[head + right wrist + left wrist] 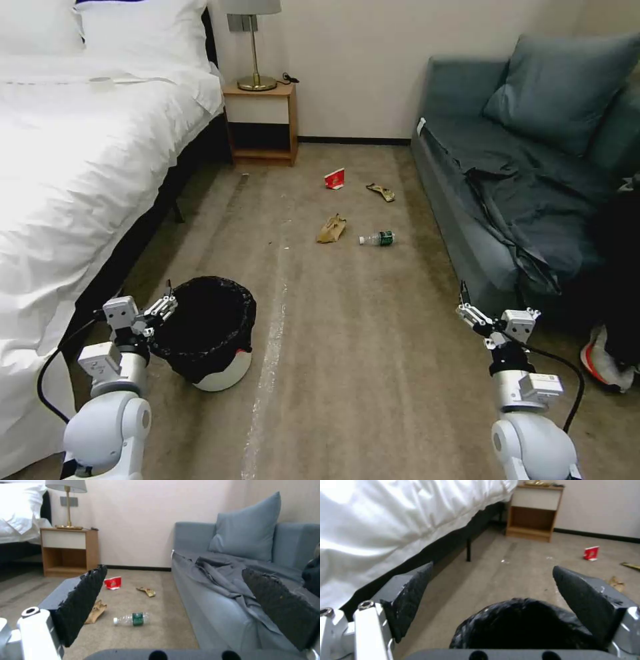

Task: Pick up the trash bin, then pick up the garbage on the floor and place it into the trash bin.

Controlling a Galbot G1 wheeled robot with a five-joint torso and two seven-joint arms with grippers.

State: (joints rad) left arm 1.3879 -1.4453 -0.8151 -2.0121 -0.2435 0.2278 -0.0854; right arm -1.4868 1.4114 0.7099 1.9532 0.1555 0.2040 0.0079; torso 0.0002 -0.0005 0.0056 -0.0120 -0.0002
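The trash bin (220,373) is white and round, lined with a crinkled black bag, and stands on the carpet beside the bed. My left gripper (165,301) is open at its left rim; in the left wrist view the black bag (523,625) bulges between the spread fingers (410,597). The garbage lies farther ahead: a red-and-white carton (335,178), a yellowish wrapper (381,192), a crumpled brown paper bag (331,229) and a clear bottle (378,238) with a green label. My right gripper (465,303) hangs open and holds nothing, by the sofa's front.
A white bed (67,167) runs along the left, with a wooden nightstand (261,123) and lamp at the far wall. A grey-blue sofa (520,187) lines the right side. A person's shoe (603,363) rests at the right edge. Open carpet lies between bin and litter.
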